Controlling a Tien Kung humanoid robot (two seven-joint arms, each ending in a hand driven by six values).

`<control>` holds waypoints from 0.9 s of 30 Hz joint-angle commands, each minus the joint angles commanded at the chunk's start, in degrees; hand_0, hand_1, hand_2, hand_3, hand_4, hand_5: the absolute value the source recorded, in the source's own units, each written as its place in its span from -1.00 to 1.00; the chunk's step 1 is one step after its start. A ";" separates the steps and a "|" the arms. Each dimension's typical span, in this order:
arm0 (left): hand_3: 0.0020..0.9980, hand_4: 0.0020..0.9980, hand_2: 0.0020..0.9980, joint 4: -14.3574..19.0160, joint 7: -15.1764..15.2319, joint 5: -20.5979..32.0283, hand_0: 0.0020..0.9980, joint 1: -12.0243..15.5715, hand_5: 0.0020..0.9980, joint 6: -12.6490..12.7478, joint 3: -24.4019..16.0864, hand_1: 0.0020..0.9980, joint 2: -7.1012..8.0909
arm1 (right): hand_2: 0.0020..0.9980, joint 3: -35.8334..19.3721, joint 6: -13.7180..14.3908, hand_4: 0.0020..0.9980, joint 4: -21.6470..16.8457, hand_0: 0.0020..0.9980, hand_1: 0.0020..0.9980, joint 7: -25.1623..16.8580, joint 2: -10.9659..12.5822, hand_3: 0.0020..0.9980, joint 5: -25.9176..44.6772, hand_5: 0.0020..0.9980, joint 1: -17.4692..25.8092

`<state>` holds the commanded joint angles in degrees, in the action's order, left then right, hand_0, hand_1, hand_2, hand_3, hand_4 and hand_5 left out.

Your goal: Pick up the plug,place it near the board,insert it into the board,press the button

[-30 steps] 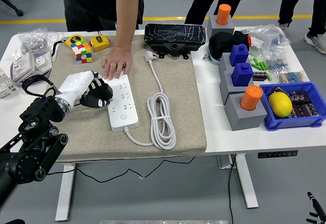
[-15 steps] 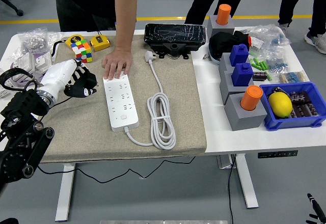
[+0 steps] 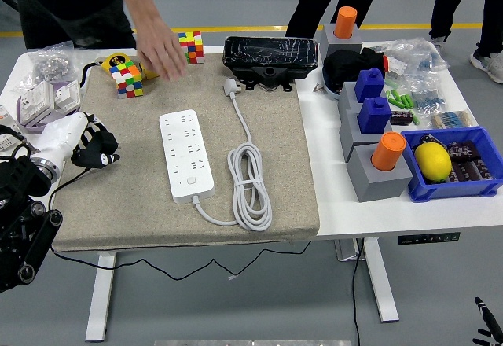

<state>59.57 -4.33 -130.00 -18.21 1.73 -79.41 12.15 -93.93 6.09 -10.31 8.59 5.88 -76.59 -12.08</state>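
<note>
On the grey mat (image 3: 141, 204), white board (image 3: 186, 155), left hand (image 3: 88, 146) fingers seemingly curled, holding the black plug

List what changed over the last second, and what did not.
The left hand pulled back from beside the power strip toward the mat's left edge, holding the black plug. The person's hand lifted off the strip's far end and moved up-left, above the yellow tape measure; a second Rubik's cube now shows beside it. The strip, white plug and coiled cord stayed put.
</note>
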 joint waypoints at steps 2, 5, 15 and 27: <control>0.06 0.72 -0.21 -0.31 0.15 0.00 -0.39 0.01 -1.00 -0.01 0.28 -0.25 -0.20 | 0.56 0.01 0.00 1.00 0.00 1.00 0.73 -0.02 0.00 0.70 0.00 1.00 -0.06; 0.06 0.72 -0.21 -0.67 0.44 0.00 -0.39 0.04 -1.00 -0.32 0.36 -0.25 -0.34 | 0.56 -0.01 0.01 1.00 0.00 1.00 0.73 -0.03 0.01 0.70 -0.05 1.00 -0.12; 0.11 1.00 0.15 -1.37 0.63 0.00 -0.11 -0.04 -0.74 -1.58 -0.47 0.16 -0.54 | 0.56 -0.14 -0.04 1.00 0.00 1.00 0.73 -0.02 -0.05 0.70 -0.16 1.00 0.08; 0.17 1.00 0.25 2.28 -0.55 0.00 0.05 0.06 -0.54 -2.78 -1.11 0.34 0.00 | 0.56 0.32 -0.09 1.00 0.00 1.00 0.73 -0.11 -0.06 0.70 0.37 1.00 -0.06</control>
<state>61.85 -4.88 -130.00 -18.15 -1.06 -80.52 12.14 -93.61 6.00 -10.31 8.48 5.81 -76.22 -12.14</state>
